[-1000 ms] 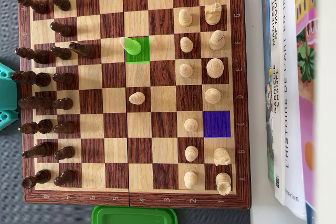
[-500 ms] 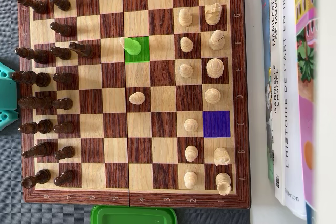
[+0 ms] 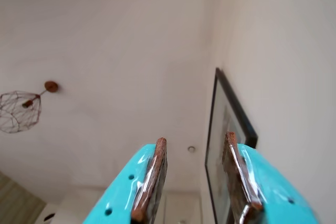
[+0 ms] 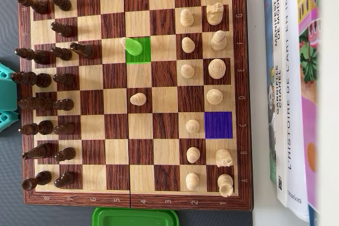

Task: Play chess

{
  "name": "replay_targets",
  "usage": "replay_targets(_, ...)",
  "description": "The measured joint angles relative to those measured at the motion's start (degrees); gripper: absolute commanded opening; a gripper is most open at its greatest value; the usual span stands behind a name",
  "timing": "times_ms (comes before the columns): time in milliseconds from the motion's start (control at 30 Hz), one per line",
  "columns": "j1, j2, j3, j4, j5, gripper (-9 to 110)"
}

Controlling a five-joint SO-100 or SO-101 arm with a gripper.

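In the overhead view a wooden chessboard (image 4: 132,200) fills the table. Dark pieces (image 4: 42,80) line its left side and light pieces (image 4: 214,70) its right side. One square is tinted green (image 4: 144,57) and a light piece (image 4: 131,46) stands on it, tinted too. Another square is tinted blue (image 4: 218,125) and is bare. A lone light pawn (image 4: 138,99) stands mid-board. My gripper (image 3: 195,138) shows in the wrist view, pointing up at the ceiling, open with nothing between its fingers. Only teal arm parts (image 4: 5,96) peek in at the overhead view's left edge.
Stacked books (image 4: 291,88) lie along the board's right side. A green plastic lid (image 4: 135,217) sits below the board's bottom edge. The wrist view shows a framed picture (image 3: 231,114) on a wall and a wire lamp (image 3: 21,109) on the ceiling.
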Motion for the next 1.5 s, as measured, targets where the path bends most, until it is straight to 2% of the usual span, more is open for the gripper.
replay_targets(333,-0.2,-0.1,0.0,-13.1,0.0,16)
replay_targets(600,-0.1,-0.1,0.0,-17.0,0.0,16)
replay_targets(1500,-0.1,-0.1,0.0,-17.8,0.0,16)
